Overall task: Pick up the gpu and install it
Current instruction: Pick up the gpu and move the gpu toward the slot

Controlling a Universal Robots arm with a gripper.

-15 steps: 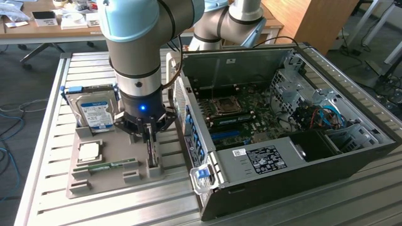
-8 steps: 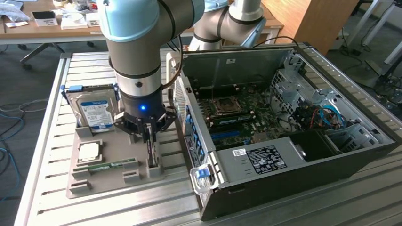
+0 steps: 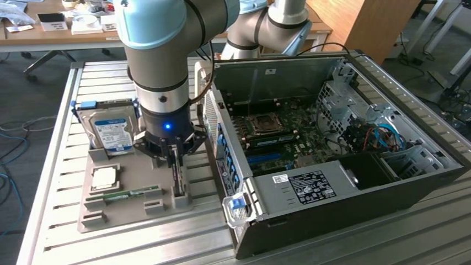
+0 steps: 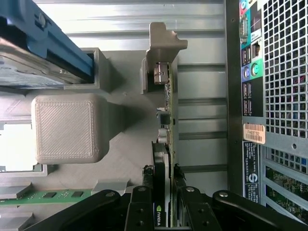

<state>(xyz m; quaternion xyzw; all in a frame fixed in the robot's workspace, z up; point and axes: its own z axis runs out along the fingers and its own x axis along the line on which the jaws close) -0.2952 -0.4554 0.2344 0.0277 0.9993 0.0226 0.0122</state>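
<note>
The gpu stands on edge in a slot of the grey holder tray, next to the open computer case. My gripper is lowered straight onto the card's upper edge. In the wrist view the thin green card runs away from the gripper, and a black finger presses each face. The gripper is shut on the card, which still sits in its slot. The far end rests in a grey bracket.
The tray also carries a hard drive with a blue-white label, a square processor and a narrow green memory stick. Inside the case lies the motherboard with blue slots. The case's rear panel is close beside the card.
</note>
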